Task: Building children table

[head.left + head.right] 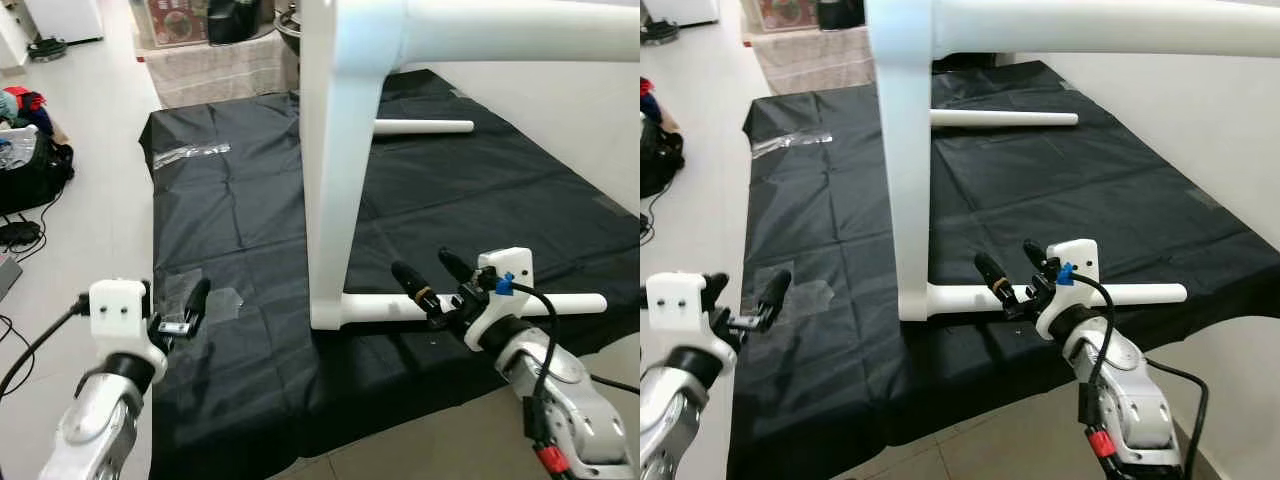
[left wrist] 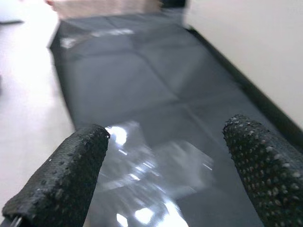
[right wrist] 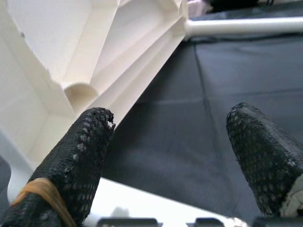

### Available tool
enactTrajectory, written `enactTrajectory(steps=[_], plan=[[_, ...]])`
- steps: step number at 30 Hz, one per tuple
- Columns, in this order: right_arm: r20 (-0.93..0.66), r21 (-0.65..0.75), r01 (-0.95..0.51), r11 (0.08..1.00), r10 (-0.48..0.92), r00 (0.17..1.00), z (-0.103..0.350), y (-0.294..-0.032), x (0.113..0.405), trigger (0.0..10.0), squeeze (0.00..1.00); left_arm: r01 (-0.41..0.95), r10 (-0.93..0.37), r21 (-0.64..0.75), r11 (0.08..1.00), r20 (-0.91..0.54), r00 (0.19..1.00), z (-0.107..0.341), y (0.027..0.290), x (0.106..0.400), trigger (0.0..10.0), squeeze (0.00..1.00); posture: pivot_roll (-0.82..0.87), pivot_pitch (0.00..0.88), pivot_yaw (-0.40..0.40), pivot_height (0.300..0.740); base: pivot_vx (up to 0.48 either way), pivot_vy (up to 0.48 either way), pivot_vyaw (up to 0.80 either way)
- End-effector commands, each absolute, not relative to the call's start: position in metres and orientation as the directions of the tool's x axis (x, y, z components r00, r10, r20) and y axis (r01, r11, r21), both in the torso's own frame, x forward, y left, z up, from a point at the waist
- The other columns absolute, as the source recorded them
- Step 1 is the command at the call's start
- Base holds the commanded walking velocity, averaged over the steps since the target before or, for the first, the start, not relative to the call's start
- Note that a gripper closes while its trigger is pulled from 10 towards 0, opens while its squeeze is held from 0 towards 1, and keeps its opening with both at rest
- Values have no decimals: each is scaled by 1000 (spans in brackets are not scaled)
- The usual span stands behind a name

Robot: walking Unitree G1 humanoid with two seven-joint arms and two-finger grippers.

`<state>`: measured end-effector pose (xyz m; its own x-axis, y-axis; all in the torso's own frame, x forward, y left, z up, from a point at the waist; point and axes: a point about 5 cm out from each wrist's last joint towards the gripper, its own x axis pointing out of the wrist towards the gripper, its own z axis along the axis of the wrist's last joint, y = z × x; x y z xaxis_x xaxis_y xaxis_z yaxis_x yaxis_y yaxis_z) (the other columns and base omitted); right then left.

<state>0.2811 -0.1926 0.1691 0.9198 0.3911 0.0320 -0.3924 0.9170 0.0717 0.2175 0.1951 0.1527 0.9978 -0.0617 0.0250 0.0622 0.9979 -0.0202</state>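
Note:
The white children's table (image 1: 330, 170) stands on its side on a black sheet (image 1: 230, 220), its top upright. White legs stick out to the right: one low and near (image 1: 560, 303), one farther back (image 1: 425, 127), one high up (image 1: 520, 30). My right gripper (image 1: 427, 270) is open, its fingers hovering just over the near leg beside the tabletop's bottom corner; the ribbed underside (image 3: 71, 56) fills much of the right wrist view. My left gripper (image 1: 743, 292) is open with nothing in it, held over the sheet's left edge above a clear plastic film (image 2: 156, 170).
A strip of clear tape lies on the far left of the sheet. Dark bags and cables (image 1: 30, 165) sit on the floor at the left. A beige cloth (image 1: 215, 65) lies behind the sheet. A white wall (image 1: 560, 110) runs along the right.

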Motion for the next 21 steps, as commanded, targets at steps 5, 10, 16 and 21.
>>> enactTrajectory(steps=[5,10,16,21], plan=[[42,53,-401,915,399,916,169,-190,283,10000,0,117,-117,-48,992,19,993,150,181,216,10000,0,-66,74,1,740,0,-475,0],[41,-2,-421,907,420,906,170,-188,286,10000,0,113,-112,-52,992,22,993,151,183,219,10000,0,-62,74,4,740,0,-480,0],[19,-135,-451,882,457,889,173,-184,288,10000,0,116,-115,-57,992,26,993,152,184,221,10000,0,-67,75,13,740,0,-480,0],[18,-197,-469,861,481,876,179,-183,289,10000,0,130,-128,-64,990,23,991,151,180,222,10000,0,-72,76,16,740,0,-480,0]])
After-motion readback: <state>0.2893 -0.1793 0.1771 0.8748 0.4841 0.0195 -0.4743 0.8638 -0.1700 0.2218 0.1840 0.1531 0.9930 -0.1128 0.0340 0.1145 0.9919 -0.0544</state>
